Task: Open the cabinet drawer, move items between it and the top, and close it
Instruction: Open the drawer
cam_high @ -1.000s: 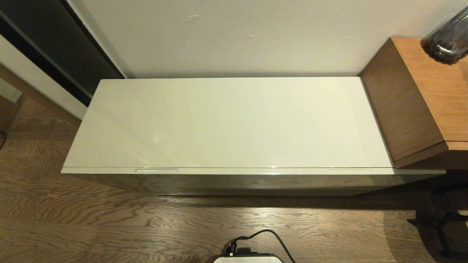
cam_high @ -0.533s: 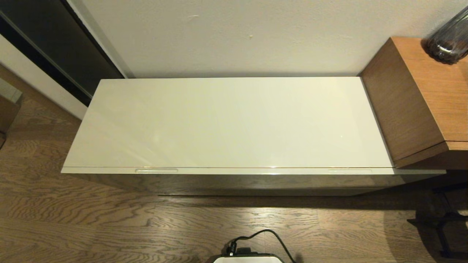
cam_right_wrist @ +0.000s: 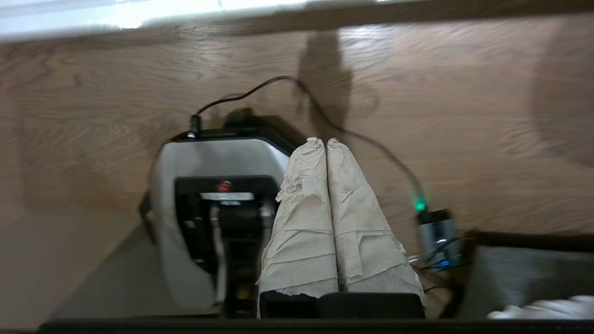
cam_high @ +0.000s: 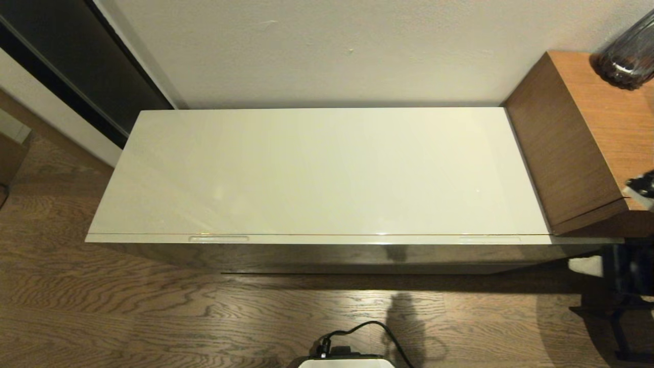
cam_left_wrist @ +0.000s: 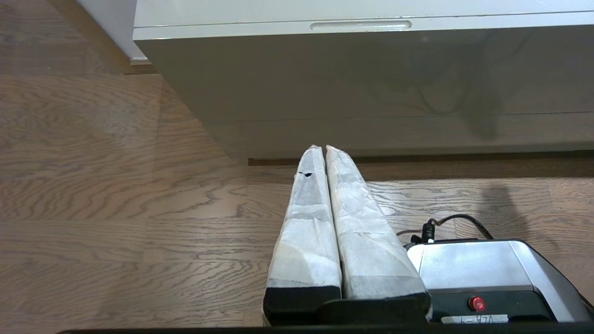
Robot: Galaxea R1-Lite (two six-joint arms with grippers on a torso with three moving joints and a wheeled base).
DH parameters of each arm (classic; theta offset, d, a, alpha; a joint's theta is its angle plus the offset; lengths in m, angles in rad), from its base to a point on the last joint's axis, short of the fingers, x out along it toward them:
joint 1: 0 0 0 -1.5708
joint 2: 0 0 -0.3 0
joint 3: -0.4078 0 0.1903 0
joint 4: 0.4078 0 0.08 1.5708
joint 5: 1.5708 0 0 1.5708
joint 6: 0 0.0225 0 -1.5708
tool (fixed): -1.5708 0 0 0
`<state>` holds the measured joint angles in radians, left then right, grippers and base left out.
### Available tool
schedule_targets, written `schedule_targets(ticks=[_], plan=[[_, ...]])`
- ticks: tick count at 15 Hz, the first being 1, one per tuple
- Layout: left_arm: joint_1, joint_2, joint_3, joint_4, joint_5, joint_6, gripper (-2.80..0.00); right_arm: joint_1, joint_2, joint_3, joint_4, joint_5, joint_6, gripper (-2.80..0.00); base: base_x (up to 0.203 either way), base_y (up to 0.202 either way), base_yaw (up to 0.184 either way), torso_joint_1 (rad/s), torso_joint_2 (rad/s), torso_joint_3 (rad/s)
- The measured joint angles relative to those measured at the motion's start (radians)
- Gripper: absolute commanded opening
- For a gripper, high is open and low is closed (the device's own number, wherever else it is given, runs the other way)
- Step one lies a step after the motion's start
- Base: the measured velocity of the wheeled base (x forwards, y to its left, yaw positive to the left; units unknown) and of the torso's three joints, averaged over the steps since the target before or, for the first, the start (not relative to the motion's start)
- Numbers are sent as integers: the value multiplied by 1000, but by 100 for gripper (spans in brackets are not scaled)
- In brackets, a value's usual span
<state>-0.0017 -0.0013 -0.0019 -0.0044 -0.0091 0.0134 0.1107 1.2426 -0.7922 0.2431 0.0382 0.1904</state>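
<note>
cabinet drawer (cam_high: pixel 327 238) shut, cream front w/ 2 slim handle strips; left gripper (cam_left_wrist: pixel 320 148) & right gripper (cam_right_wrist: pixel 322 140) jaws closed, empty.

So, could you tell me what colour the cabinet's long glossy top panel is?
Cream-beige, plain and unpatterned; the glossy top panel shows best in the head view.

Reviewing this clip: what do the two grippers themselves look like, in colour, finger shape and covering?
The left gripper has two long tapering fingers wrapped in whitish, creased tape, with a small dark tear near one tip, on a black base. The right gripper is the same build, its fingers wrapped in beige, wrinkled tape with frayed edges, also on a black base.
</note>
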Motion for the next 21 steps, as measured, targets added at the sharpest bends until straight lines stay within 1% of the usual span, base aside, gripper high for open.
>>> schedule_targets(ticks=[3, 5, 6, 14, 21], plan=[[0, 0, 0, 0, 0, 0, -280, 89, 256, -57, -160, -60, 93, -280, 0, 0, 0, 0, 0, 0], [0, 0, 0, 0, 0, 0, -280, 118, 375, -95, -275, -110, 128, -280, 0, 0, 0, 0, 0, 0], [0, 0, 0, 0, 0, 0, -280, 125, 410, -108, -299, -118, 137, -280, 0, 0, 0, 0, 0, 0], [0, 1, 0, 1, 0, 0, -280, 129, 500, -141, -310, -120, 182, -280, 0, 0, 0, 0, 0, 0], [0, 0, 0, 1, 0, 0, -280, 128, 521, -138, -311, -119, 186, -280, 0, 0, 0, 0, 0, 0]])
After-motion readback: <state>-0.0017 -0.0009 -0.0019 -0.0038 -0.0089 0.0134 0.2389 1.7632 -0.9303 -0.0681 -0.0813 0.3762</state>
